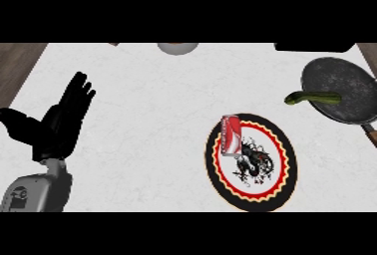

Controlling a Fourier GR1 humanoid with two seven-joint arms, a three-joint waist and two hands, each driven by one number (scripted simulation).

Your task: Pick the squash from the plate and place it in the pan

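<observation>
A green squash (311,97) lies across the left rim of the dark pan (346,89) at the upper right, partly over the counter. The round plate (254,162), with its black rim, red and yellow ring and black drawing, lies right of the middle. A red can (231,135) lies on its side on the plate's upper left edge. My left hand (63,122) is at the left, open with fingers pointing up, far from plate and pan. My right hand does not show.
A pale round object (177,47) sits at the counter's far edge, top centre. A dark object (313,47) is at the far right edge. The pan's handle (368,133) runs down toward the right border. Wooden surface (16,57) borders the white counter at left.
</observation>
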